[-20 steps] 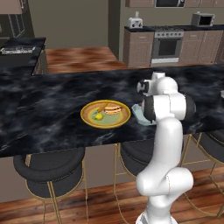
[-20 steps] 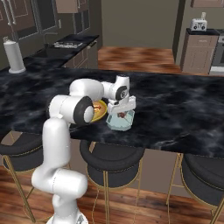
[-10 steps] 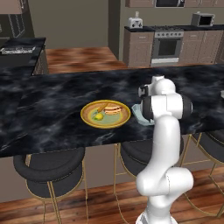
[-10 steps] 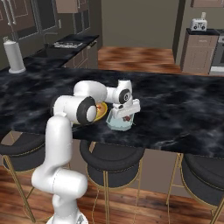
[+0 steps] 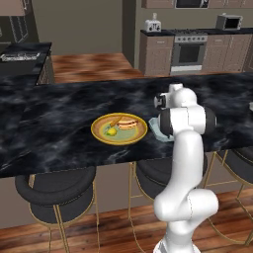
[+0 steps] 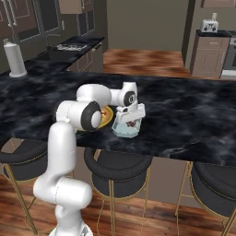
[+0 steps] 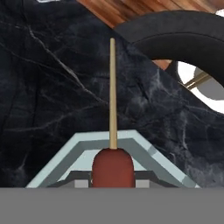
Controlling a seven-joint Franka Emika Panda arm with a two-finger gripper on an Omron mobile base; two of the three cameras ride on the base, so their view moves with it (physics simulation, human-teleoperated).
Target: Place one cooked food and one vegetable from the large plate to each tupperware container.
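Observation:
My gripper hangs low over a pale blue-grey tupperware container near the counter's front edge, just right of the large yellow plate. It is shut on a reddish-brown sausage on a wooden stick, and the stick points away from the hand. In the hand view the sausage sits between the fingertips, over the container's rim. On the plate lie a sandwich-like food, a small yellow-green piece and another stick item. My arm hides most of the container in the left base view.
The dark marble counter ends just in front of the plate and container. Black round stools stand below that edge. A pale object shows at the counter's far right. A paper towel roll stands far left.
The hand with the sausage has shifted slightly to the right and settled over the container. The plate and its food have not moved.

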